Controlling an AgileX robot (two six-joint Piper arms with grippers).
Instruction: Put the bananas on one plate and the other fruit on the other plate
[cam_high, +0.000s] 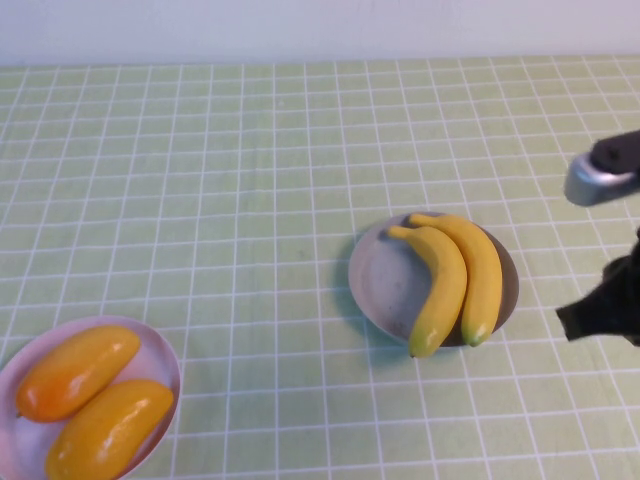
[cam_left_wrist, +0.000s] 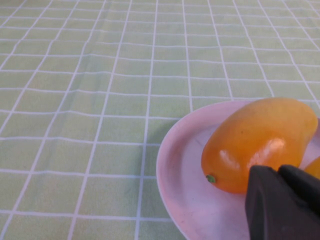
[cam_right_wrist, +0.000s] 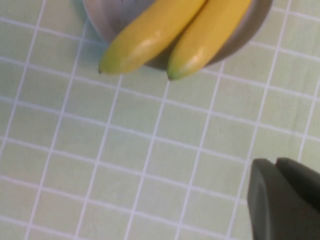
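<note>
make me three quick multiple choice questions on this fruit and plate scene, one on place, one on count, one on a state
1. Where do the bananas lie?
A. grey-blue plate
B. pink plate
C. tablecloth

2. How many mangoes sit on the pink plate?
A. one
B. two
C. three

3. What does the right gripper hold?
A. banana
B. mango
C. nothing

Answers: 1 A, both bananas rest there. 2 B, two lie side by side. 3 C, it stands right of the grey-blue plate with nothing in it; the left gripper hangs by a mango, likewise holding nothing.

I see bright, soft light everywhere. The grey-blue plate throws a dark shadow on its left side. White shine sits on one mango. My wrist pictures look blurry, mostly the bananas.
</note>
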